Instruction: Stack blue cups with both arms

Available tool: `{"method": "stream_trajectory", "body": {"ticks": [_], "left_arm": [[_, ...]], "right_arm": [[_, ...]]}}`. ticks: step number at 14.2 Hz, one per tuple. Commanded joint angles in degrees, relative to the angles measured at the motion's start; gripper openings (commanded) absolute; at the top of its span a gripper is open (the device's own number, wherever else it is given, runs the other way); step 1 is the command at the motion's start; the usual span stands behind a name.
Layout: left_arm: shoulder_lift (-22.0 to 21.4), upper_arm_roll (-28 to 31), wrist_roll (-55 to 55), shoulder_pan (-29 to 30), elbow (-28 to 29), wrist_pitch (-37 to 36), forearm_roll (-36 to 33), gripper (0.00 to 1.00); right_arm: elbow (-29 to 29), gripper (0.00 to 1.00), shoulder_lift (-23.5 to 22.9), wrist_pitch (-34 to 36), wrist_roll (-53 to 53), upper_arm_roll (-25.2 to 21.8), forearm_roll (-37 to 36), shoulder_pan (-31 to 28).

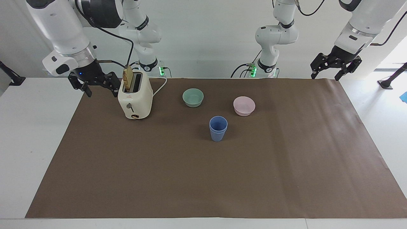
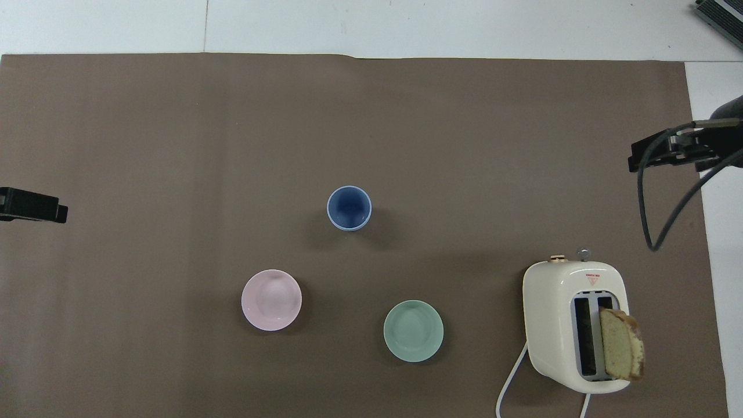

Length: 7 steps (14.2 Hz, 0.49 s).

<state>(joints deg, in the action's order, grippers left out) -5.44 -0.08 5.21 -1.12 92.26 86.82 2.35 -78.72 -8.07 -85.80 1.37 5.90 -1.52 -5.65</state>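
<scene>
Robotics lab: white arms (image 1: 276,35), brown mat (image 1: 203,178) on table, bare wall.

Open mat (image 1: 203,178) all around the stacked blue cups (image 1: 218,128).

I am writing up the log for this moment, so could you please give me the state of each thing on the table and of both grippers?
Blue cups: nested, upright, on the mat.
Green bowl: upright, empty.
Pink bowl: upright, empty.
Toaster: upright, bread standing out of one slot.
Right gripper: open, empty, raised beside the toaster.
Left gripper: open, empty, raised over the mat's corner, waiting.
</scene>
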Motion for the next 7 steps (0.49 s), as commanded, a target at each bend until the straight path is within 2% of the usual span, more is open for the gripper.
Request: {"method": "stream_trajectory", "body": {"ticks": [1, 4, 7], "left_arm": [[-0.5, 0.0, -0.6, 0.2, 0.3, -0.8, 0.4, 1.0], [-0.5, 0.0, -0.6, 0.2, 0.3, -0.8, 0.4, 1.0], [-0.5, 0.0, -0.6, 0.2, 0.3, -0.8, 0.4, 1.0]], "right_arm": [[-0.6, 1.0, 1.8, 1.2, 0.5, -1.6, 1.3, 1.7], [-3.1, 1.0, 3.4, 1.0, 3.7, -1.3, 1.6, 1.8], [-2.9, 1.0, 3.3, 0.5, 3.4, -1.3, 1.5, 1.8]]}}
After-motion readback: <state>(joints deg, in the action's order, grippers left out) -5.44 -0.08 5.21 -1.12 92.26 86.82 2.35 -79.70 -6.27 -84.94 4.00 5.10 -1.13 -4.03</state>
